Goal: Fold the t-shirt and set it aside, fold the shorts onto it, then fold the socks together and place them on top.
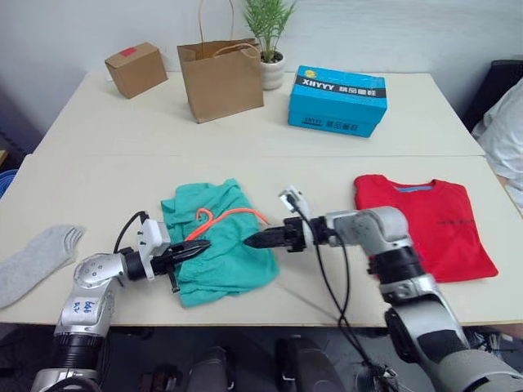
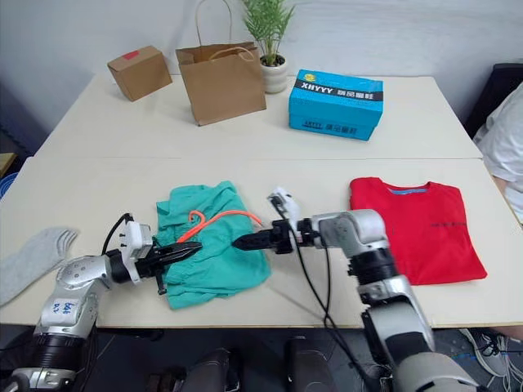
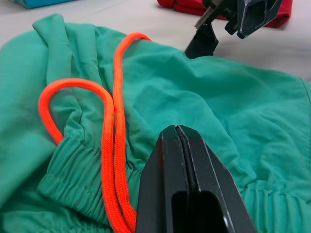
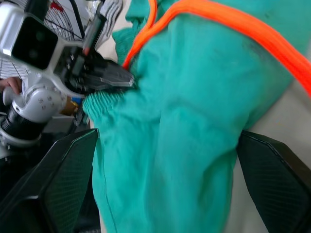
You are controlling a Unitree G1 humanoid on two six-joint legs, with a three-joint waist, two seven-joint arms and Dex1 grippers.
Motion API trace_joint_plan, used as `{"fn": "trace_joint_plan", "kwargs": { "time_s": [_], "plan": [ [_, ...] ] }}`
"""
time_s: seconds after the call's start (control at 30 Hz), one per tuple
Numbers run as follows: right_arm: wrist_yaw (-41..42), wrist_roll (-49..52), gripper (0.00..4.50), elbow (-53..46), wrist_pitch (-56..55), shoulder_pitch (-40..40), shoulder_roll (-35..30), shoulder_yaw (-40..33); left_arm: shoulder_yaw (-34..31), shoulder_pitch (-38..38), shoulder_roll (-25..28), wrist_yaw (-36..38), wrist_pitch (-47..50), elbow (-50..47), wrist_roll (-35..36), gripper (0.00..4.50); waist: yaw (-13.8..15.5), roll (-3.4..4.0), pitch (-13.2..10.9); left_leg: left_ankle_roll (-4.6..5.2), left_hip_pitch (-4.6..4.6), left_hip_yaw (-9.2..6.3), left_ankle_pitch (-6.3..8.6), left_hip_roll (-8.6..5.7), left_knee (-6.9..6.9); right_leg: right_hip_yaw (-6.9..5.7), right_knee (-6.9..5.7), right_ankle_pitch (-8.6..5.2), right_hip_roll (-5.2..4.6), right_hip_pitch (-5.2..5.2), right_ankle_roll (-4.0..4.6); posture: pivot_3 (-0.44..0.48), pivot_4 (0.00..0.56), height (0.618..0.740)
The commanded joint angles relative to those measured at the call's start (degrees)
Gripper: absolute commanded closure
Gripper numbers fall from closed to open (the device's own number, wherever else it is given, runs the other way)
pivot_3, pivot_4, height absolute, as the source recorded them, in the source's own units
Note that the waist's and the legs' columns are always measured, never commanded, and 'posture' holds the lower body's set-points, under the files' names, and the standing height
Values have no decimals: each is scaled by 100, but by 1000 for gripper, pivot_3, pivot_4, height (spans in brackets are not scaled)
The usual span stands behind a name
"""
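Observation:
The teal-green shorts (image 1: 225, 249) lie bunched at the table's front centre, their orange drawstring (image 1: 235, 214) looped on top. My left gripper (image 1: 198, 247) is shut, its tip touching the gathered waistband (image 3: 73, 184) at the shorts' left side; no cloth shows between its fingers (image 3: 194, 165). My right gripper (image 1: 255, 240) is at the shorts' right edge, open, with its fingers (image 4: 63, 179) wide apart and the teal cloth between them. The red t-shirt (image 1: 425, 222) lies folded flat at the right. A grey sock (image 1: 34, 261) rests at the far left front.
Along the back of the table (image 1: 98, 188) stand a small cardboard box (image 1: 136, 69), a brown paper bag (image 1: 221, 77), a potted plant (image 1: 271, 49) and a blue box (image 1: 337, 100). A person in white (image 1: 507, 131) sits at the right edge.

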State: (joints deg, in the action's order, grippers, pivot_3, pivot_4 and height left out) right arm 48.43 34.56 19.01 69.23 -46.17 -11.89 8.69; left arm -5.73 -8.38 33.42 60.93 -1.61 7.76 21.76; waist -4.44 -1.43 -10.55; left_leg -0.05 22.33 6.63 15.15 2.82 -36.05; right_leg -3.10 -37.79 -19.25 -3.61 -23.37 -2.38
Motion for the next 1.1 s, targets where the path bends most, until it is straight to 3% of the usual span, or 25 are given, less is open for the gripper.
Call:
{"fn": "trace_joint_plan", "kwargs": {
  "time_s": [0.03, 0.3, 0.4, 0.57, 0.67, 0.8, 1.03, 1.1],
  "plan": [
    [-182, -161, 977, 574, -119, -206, 318, -24, -105, 111, -78, 1, -129, 82, 70, 4500, -13, 0, 0, 0, 0, 0, 0, 0, 0, 0, 0, 0, 0, 0, 0, 0, 150, 740],
    [-106, -158, 3693, 440, -171, -142, 365, -145, -209, 138, -114, 114, -286, 164, 168, 4500, -35, -1, 1, 0, 6, 1, 1, -1, 4, 0, 5, 0, -2, -5, 0, 0, 150, 740],
    [92, 241, 4447, -328, 174, 30, -20, -462, -268, 198, -134, 101, -160, -149, 366, 4500, -16, -1, 1, 1, 4, 0, -2, -1, 1, 0, 1, 1, -2, -3, 0, 0, 150, 740],
    [918, 1415, 4447, -2157, 998, 469, -1369, -1022, -401, 338, -204, -199, 508, -1083, 933, 4500, 145, 10, -7, 14, 55, -8, 8, -9, -1, -4, 25, 5, -12, -34, -9, 0, 150, 740],
    [1323, 1994, 4500, -2727, 1541, 574, -2630, -1592, -396, 382, -260, -573, 1158, -1798, 1299, 3946, 152, 10, -7, 21, 71, -16, 13, -9, -1, -14, 44, 8, -12, -37, -15, 0, 150, 740],
    [1930, 1968, 4500, -2869, 1287, 885, -4472, -1944, -218, 347, -282, -770, 1674, -2397, 1474, 2658, 267, 17, -11, 28, 78, -22, 17, -12, 1, -22, 72, 9, -10, -30, -19, 0, 150, 740],
    [2707, 1128, 4500, -1578, 43, 1528, -6425, -2270, -105, 210, -342, -773, 1820, -2348, 1404, 396, 293, 23, -15, 27, 70, -14, 14, -9, -11, -13, 71, 12, 8, -23, -20, 0, 150, 740],
    [2943, 792, 4500, -1027, -450, 1745, -6753, -2259, -56, 174, -300, -692, 1866, -2331, 1412, 48, 295, 23, -15, 28, 70, -9, 14, -10, -13, -7, 76, 14, 7, -22, -24, 0, 150, 740]
  ]
}}
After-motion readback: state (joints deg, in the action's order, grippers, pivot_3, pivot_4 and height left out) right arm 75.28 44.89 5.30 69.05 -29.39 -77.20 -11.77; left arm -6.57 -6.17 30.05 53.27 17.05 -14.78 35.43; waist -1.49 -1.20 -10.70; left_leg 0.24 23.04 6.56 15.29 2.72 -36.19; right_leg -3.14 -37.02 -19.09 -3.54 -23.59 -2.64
